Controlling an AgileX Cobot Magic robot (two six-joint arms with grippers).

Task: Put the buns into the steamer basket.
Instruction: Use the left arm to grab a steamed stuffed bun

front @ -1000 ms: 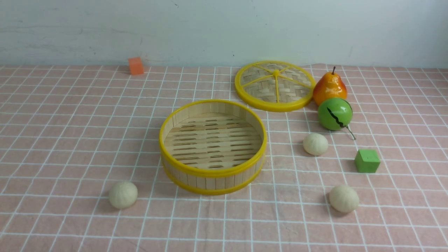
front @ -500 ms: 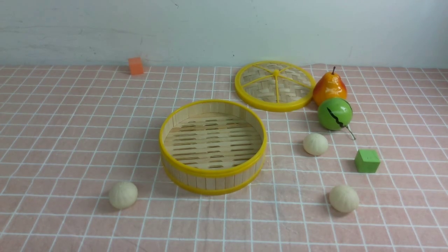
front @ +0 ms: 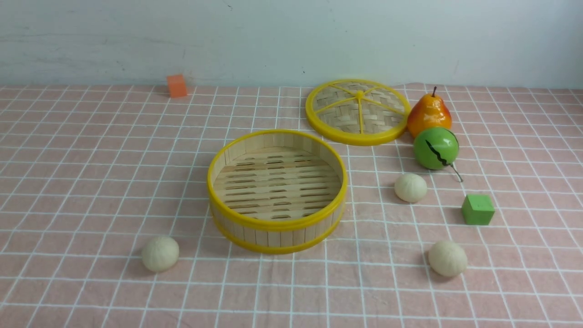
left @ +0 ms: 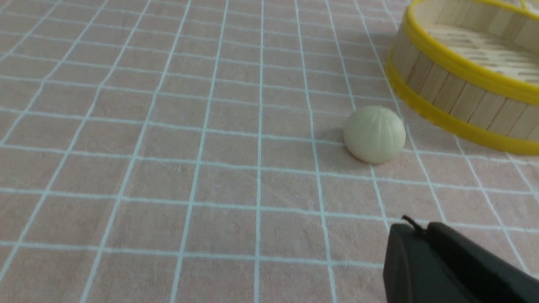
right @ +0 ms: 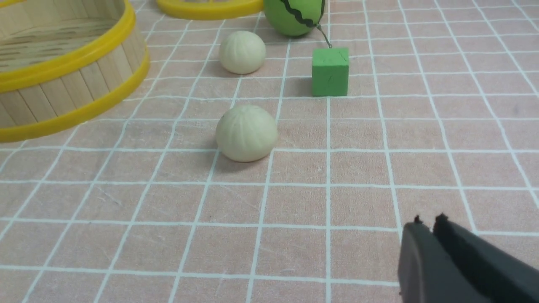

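Pink checked cloth (front: 91, 191) covers the table; the round bamboo-slat steamer basket with yellow rims (front: 277, 225) sits central. Outside it lie a cream-white pleated near-left bun (front: 160, 253), a right bun (front: 410, 187) and a near-right bun (front: 447, 258). I see my left gripper (left: 414, 229) and right gripper (right: 428, 221) pinched together, holding nothing.

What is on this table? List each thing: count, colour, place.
basket: 1, bamboo, yellow rims; centre, empty
buns: 3, cream; one front-left of the basket, two right of it
lid: 1, woven, yellow rim; behind-right of the basket
pear: 1, orange-yellow; right of the lid
ball: 1, green, black wavy stripes; before the pear
green cube: 1; right of the two buns
orange cube: 1; far left, by the wall
left claw: 1, black; tips together, empty
right claw: 1, black; tips together, empty
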